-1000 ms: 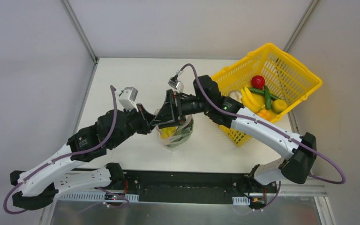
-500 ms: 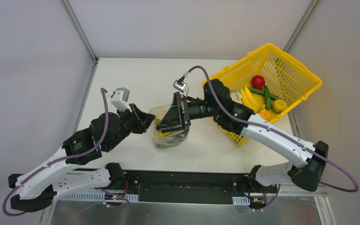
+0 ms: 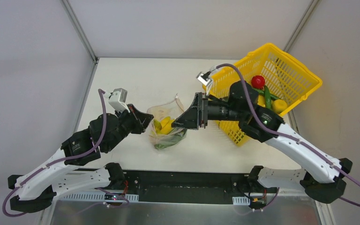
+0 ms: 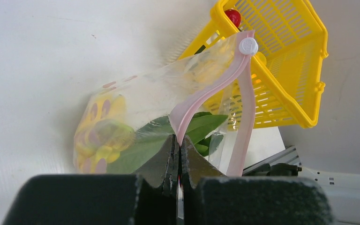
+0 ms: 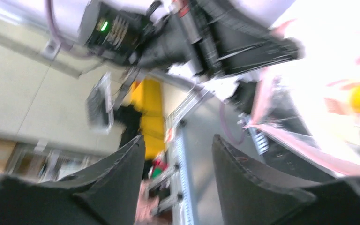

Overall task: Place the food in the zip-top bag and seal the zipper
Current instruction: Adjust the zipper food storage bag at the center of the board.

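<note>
Desk [image 3: 131, 79]: yellow basket [image 3: 304, 77] at far right corner, tomato [image 3: 258, 81] inside, unbagged. Zip-top bag [image 3: 168, 133] mid-desk, part-filled. Left gripper [image 4: 178, 146] jaws clamp zipper [image 4: 211, 89], holding mouth up for loading. Right gripper [image 3: 180, 123] jaws apart, empty, beside bag.

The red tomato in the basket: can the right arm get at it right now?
Probably yes. The tomato lies uncovered on top in the open yellow basket, and the right gripper is open and empty. It points away toward the bag, though, so it must swing back first.
</note>
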`<action>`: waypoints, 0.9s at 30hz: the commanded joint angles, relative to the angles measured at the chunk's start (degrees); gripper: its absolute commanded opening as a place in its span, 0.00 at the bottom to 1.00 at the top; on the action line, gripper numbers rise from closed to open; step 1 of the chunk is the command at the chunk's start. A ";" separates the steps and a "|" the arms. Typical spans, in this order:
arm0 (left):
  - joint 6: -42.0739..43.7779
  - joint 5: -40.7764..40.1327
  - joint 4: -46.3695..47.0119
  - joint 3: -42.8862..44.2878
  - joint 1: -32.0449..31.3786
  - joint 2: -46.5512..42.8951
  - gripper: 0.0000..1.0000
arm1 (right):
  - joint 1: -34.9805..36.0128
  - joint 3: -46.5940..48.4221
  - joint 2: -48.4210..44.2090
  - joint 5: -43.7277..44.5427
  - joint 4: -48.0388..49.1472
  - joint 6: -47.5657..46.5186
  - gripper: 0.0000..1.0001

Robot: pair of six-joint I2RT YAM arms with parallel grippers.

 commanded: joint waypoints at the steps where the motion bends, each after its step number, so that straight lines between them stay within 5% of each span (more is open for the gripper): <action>1: -0.49 -0.33 1.36 -0.27 0.48 -0.52 0.00 | -0.11 4.86 -4.21 38.09 -22.16 -10.89 0.52; 5: -0.49 0.16 1.88 -0.24 0.50 -0.10 0.00 | -0.09 5.13 -1.74 44.93 -30.24 -10.43 0.50; 18: -0.58 0.66 2.29 -0.10 0.50 0.56 0.00 | -0.11 0.53 3.99 42.68 -25.89 -9.54 0.41; 23: -0.54 0.02 1.12 -0.05 0.50 0.09 0.00 | -0.10 0.96 4.24 39.30 -22.94 -10.91 0.09; 27: 1.63 -2.86 -3.43 2.28 0.43 -0.22 0.00 | -0.14 3.03 3.97 34.91 -20.33 -11.89 0.00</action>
